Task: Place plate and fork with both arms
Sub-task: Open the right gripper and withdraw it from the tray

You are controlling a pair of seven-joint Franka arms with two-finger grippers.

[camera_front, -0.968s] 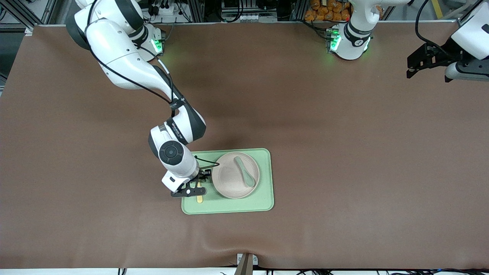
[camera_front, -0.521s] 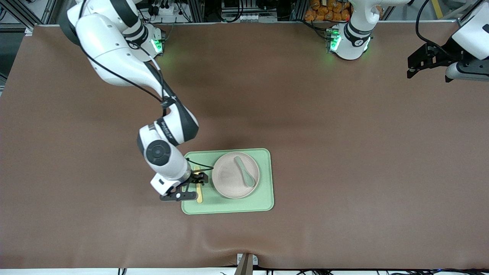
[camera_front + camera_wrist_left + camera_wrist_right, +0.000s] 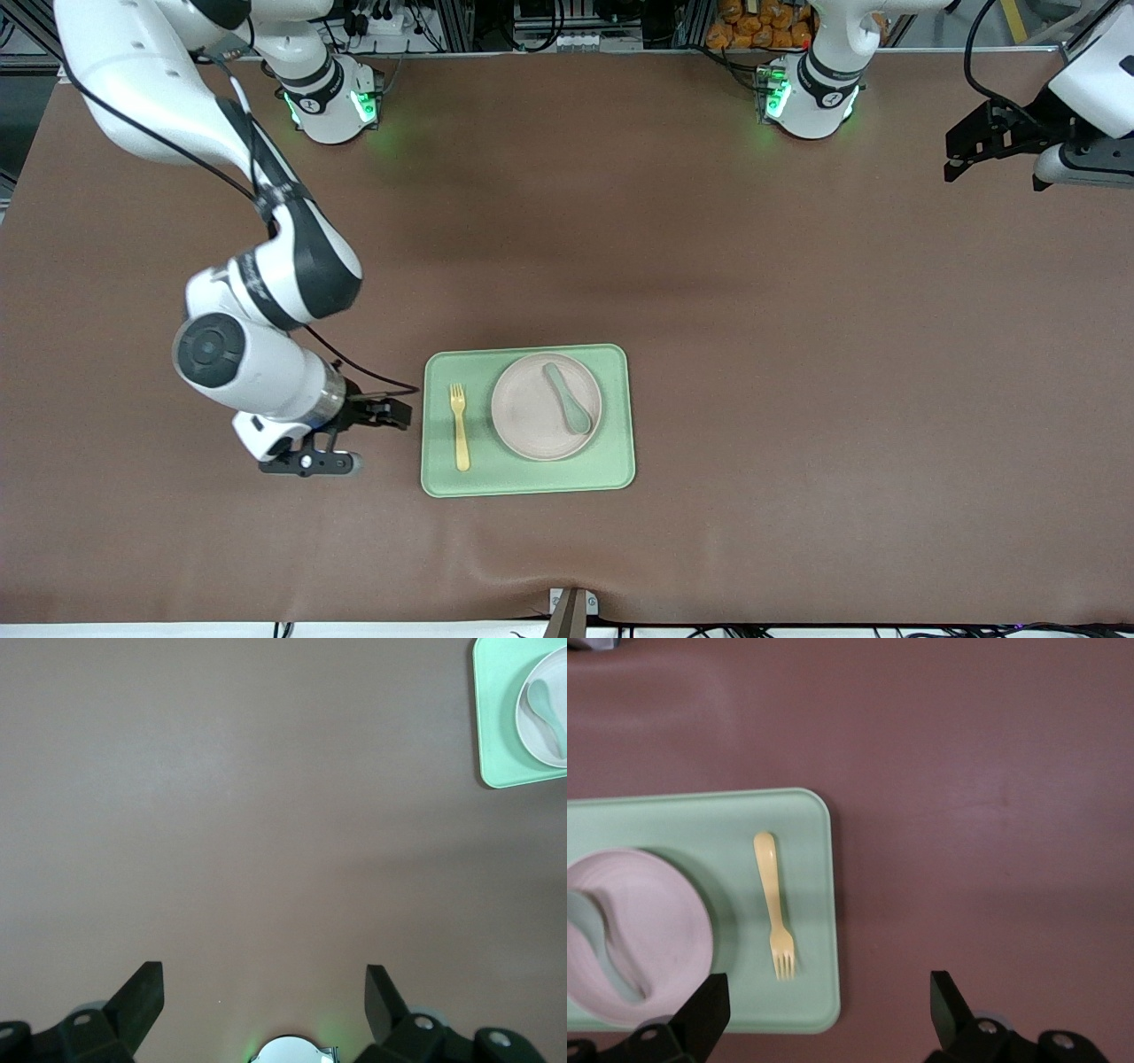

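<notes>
Bench [image 3: 797, 399]: nothing obstructs either arm. Tray [image 3: 611, 416], lower centre of the frame, holds the plate [image 3: 532, 416] with spoon [image 3: 569, 399] on it, fork [image 3: 459, 425] beside it. Right pincer [image 3: 350, 434], lower left, gapes empty; left pincer [image 3: 974, 151], upper right, waits, spread and empty. Your risk: a low sweep near the tray could nudge it and skew the fork.

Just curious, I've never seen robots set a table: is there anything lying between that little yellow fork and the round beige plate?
Nothing: only a bare strip of the light-green rectangular tray separates the pale-yellow plastic fork from the cream-beige round plate, clear in the front view.
</notes>
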